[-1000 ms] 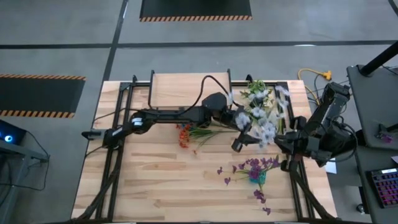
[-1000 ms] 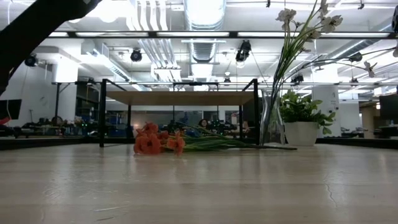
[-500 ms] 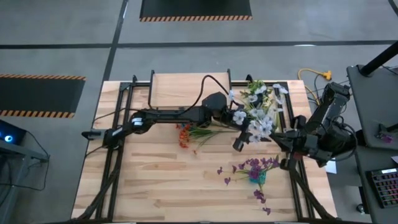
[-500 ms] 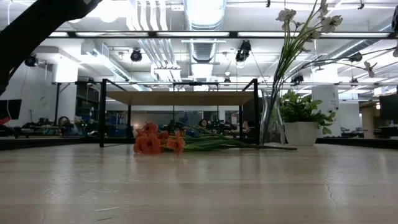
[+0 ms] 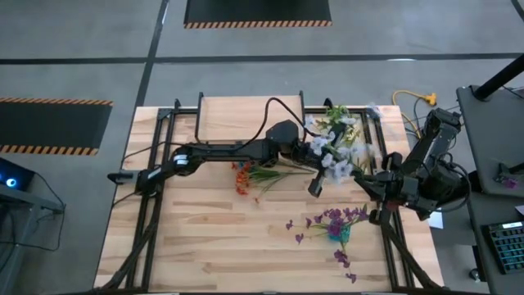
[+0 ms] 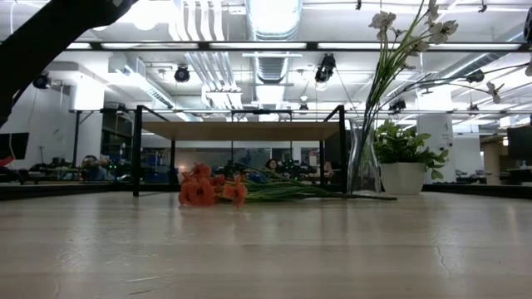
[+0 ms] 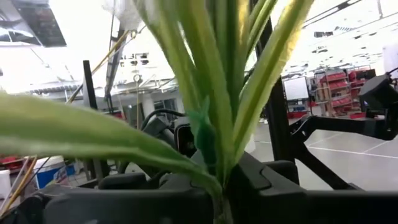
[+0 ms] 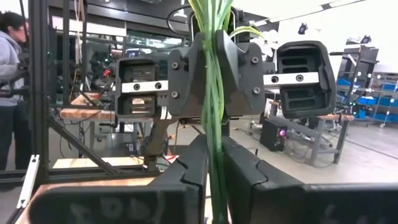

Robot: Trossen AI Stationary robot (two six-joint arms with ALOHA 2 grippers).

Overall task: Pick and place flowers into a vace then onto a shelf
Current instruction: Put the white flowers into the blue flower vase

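Observation:
A bunch of the flowers with white and pale blue blooms (image 5: 334, 156) is held in the air between my two grippers, right of the table's middle. My left gripper (image 5: 314, 185) and my right gripper (image 8: 214, 149) are both shut on its green stems. Orange flowers (image 5: 241, 176) lie flat on the table near its middle, and purple flowers (image 5: 332, 221) lie nearer the front. A glass vase (image 6: 362, 162) stands on the table with white flowers upright in it. The shelf (image 5: 250, 111) stands at the table's far edge. My left gripper pinches the bundled green stems (image 7: 217, 143) between its two fingers, which lie across them. The stems and leaves fan out beyond the fingers, clear of the table. My right gripper pinches the same bundle of stems (image 8: 214, 124) between its two fingers, close to where my left gripper (image 8: 214, 74) holds it. The stems run straight from one hold to the other.
A potted green plant (image 6: 403, 166) stands beside the vase at the far right. The shelf's black legs (image 6: 137, 149) stand behind the orange flowers (image 6: 204, 189). A person (image 8: 9, 62) stands beyond the table.
My left gripper has shut on the stems without moving from its place. The held bunch's blooms have stayed about where they were.

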